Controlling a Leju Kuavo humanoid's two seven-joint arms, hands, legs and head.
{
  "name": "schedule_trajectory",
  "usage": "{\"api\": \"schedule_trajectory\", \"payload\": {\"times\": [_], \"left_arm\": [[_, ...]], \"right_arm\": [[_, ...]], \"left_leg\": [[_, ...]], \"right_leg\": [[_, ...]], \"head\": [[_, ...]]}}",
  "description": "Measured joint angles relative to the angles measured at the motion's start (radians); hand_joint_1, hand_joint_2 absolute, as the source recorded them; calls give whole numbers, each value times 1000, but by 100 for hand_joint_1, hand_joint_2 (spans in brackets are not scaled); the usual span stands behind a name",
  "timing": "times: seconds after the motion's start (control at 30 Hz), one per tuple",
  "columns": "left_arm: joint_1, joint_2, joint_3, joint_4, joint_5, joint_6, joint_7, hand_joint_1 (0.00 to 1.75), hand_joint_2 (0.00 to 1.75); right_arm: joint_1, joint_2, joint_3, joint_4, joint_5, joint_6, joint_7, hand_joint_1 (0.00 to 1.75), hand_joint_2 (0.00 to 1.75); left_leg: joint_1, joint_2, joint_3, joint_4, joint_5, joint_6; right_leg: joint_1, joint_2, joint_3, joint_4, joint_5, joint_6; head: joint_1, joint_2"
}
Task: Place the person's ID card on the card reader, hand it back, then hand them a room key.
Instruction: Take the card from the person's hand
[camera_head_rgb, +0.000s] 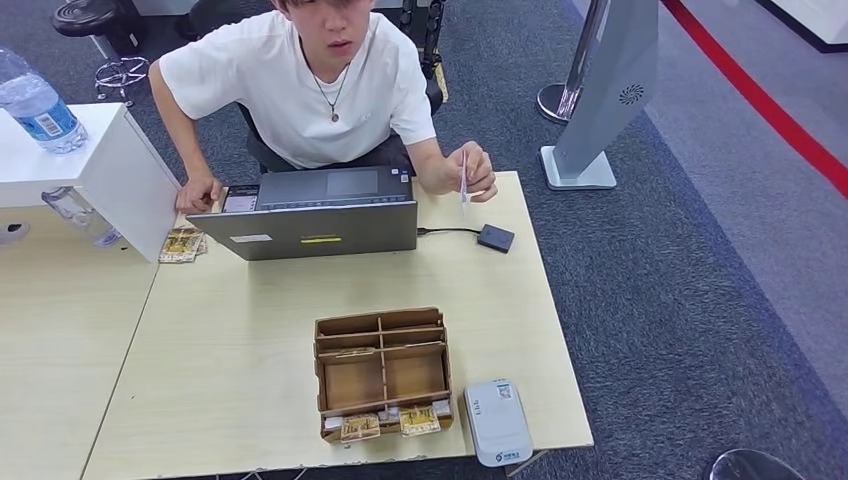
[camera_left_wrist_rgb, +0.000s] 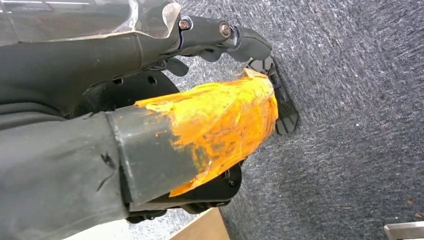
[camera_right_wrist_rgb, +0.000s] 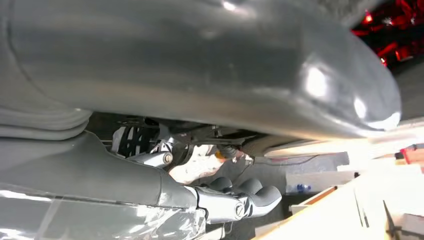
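Two robot hands, the left hanging low beside the pale wood-grain table (camera_head_rgb: 250, 330), the right raised above table height, seen from the wrist cameras. Left hand (camera_left_wrist_rgb: 200, 125): thick grey thumb wrapped in torn orange tape, dark fingers (camera_left_wrist_rgb: 240, 42) stretched out above speckled grey carpet (camera_left_wrist_rgb: 350, 125) — apart from the thumb, nothing between them. Right hand (camera_right_wrist_rgb: 215, 165): broad glossy grey thumb across the top, darker fingers (camera_right_wrist_rgb: 250, 192) stretched out beneath; cannot tell whether anything lies in them. Thin white ID card (camera_head_rgb: 463, 180) stands upright, pinched in the fingers of the person's hand (camera_head_rgb: 470, 172) at the far table edge, just beside the grey open laptop (camera_head_rgb: 315, 215). Small dark square card reader (camera_head_rgb: 496, 238), cabled to the laptop, sits near below that hand. Brown cardboard divider box (camera_head_rgb: 382, 368) — printed room key cards (camera_head_rgb: 385, 423) in its front slot. White rounded device (camera_head_rgb: 497, 420) just beside the box.
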Motion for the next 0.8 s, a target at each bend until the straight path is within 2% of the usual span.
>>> {"api": "schedule_trajectory", "payload": {"times": [0.07, 0.2, 0.3, 0.6, 0.7, 0.8], "left_arm": [[0, 0, 0, 0, -12, -4, 0, 0, 0], [-2, 2, 0, 0, -32, -15, -2, 0, 0], [-3, 2, 0, 0, -39, -20, -3, 0, 0], [1, 3, 0, 0, -61, -32, -8, 0, 0], [1, 3, 0, 0, -75, -32, -9, 0, 0], [1, 3, 0, 0, -92, -32, -10, 0, 0]], "right_arm": [[-23, 35, -20, 22, -7, -4, -7, 0, 0], [-189, 139, -76, 39, -65, -55, -57, 0, 0], [-260, 185, -95, 49, -79, -73, -57, 0, 0], [-364, 242, -124, 60, -102, -135, -36, 0, 0], [-394, 250, -124, 60, -67, -210, -29, 0, 0], [-428, 260, -120, 63, -9, -326, -23, 0, 0]], "left_leg": [[0, -1, -1, 0, 0, -1], [0, 14, 2, 0, 2, -1], [0, 10, 2, 0, 4, -1], [0, 9, -1, 0, 5, -2], [0, 10, -2, 0, 5, -2], [0, 10, -2, 0, 5, -2]], "right_leg": [[0, -1, -1, 0, 0, 0], [0, 15, -7, 1, 5, -3], [0, 11, -6, 1, 5, -2], [0, 11, -8, 1, 6, -1], [0, 11, -8, 1, 6, -1], [0, 11, -8, 1, 6, -1]], "head": [[1, 0], [2, 0], [1, 0], [0, 0], [0, 0], [0, 0]]}}
